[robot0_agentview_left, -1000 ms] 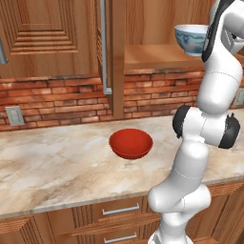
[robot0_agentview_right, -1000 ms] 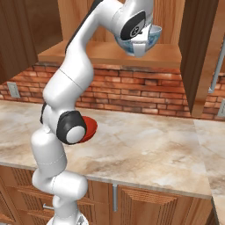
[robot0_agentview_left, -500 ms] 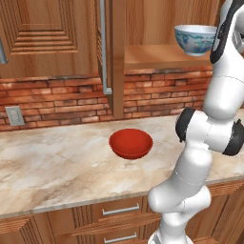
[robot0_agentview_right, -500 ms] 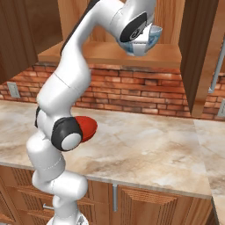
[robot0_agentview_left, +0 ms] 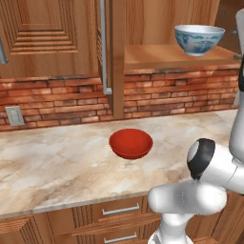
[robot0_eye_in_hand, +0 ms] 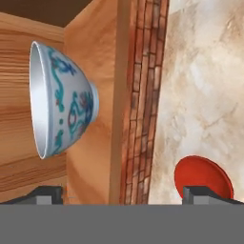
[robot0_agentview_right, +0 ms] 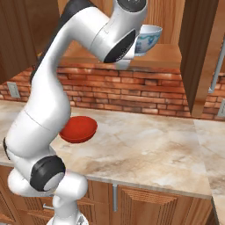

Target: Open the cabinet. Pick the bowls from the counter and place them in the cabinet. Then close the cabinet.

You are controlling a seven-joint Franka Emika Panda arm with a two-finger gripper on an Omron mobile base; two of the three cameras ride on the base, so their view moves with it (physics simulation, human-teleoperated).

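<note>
Since a second ago your arm has drawn back from the shelf: in the left base view the forearm that stood across the patterned white-blue bowl [robot0_agentview_left: 199, 39] has slid off toward the right edge, so the bowl now shows whole, and the elbow has dropped low over the counter [robot0_agentview_left: 57, 167]. The bowl has not shifted; it sits upright on the shelf of the open cabinet [robot0_agentview_left: 167, 56], alone and free of the fingers. The gripper [robot0_eye_in_hand: 124, 193] is spread wide with nothing between its tips, and the hand view, rolled sideways, looks past the bowl toward the red bowl [robot0_agentview_left: 131, 143], which lies on the counter below, well apart from the shelf.

By my reading one bowl is stowed and the red one is next. Watch the swing down: the hand is close to the shelf edge and the brick backsplash [robot0_agentview_left: 62, 100], and a careless arc could clip the shelved bowl or knock it off. The open cabinet door [robot0_agentview_right: 200, 52] hangs beside your path too; give it room.
</note>
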